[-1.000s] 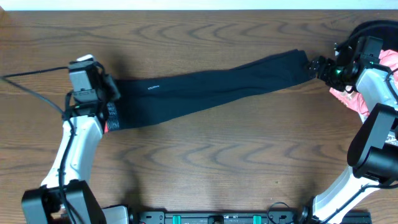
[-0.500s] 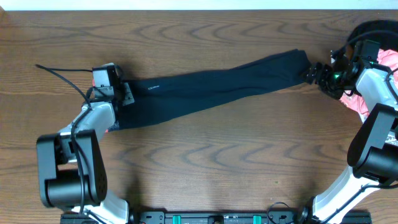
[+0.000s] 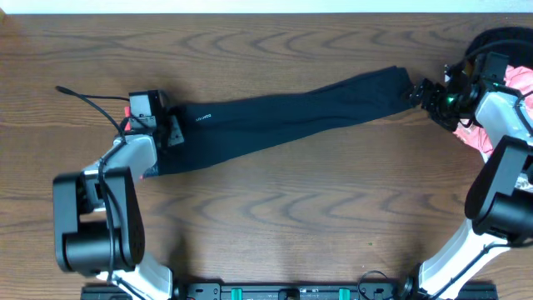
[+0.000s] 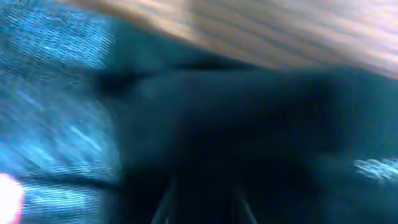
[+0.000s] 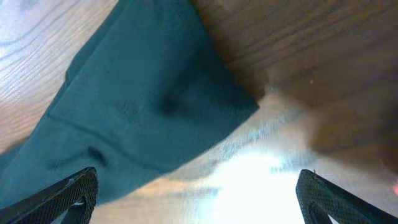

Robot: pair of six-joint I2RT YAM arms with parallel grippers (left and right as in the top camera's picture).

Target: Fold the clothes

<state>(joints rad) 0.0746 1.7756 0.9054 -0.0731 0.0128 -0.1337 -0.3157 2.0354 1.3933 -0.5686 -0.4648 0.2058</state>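
The soft, light, stretchy leggings (image 3: pixel 283 117) lie full length across the table (image 3: pixel 266 225) and are best taken at the waist end, where the left gripper (image 3: pixel 169 131) sits, its grip not possible to tell, or at the leg ends, where the right gripper (image 3: pixel 419 92) stands wide.

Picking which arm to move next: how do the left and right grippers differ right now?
The left gripper is over the waistband end of the leggings; the right gripper is at the ankle end. The right gripper's jaws stand wide open, with the cloth ungripped between them; the left gripper's jaws can't be read, as its view is blurred and filled with fabric. Both sit low at a leggings end.
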